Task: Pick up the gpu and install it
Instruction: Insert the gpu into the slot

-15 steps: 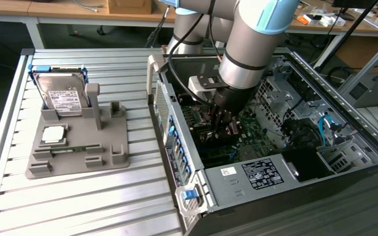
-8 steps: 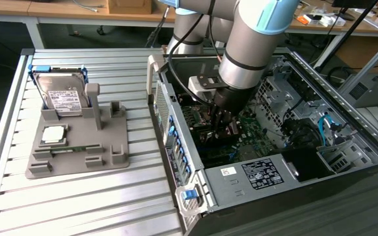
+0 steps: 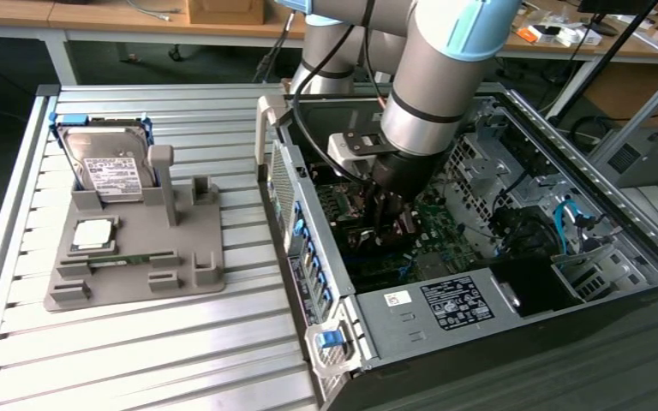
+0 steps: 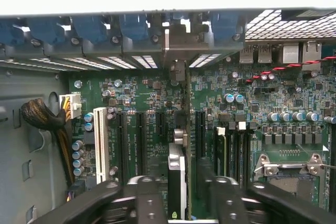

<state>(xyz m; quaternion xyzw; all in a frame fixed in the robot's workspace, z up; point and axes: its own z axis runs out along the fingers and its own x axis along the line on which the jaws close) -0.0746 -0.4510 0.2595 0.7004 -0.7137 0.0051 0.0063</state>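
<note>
The gpu stands on edge in a motherboard slot inside the open computer case. I see it edge-on in the wrist view, with its silver end bracket against the case's rear wall. My gripper straddles the card from above. Its black fingers sit on either side, and a thin strip of green board shows between the card and one of them. In the exterior view my gripper reaches down into the case over the motherboard, hiding most of the card.
A grey holder on the slatted metal table at the exterior view's left carries a hard drive and a square CPU chip. Inside the case are a power supply, a cable bundle and a CPU socket.
</note>
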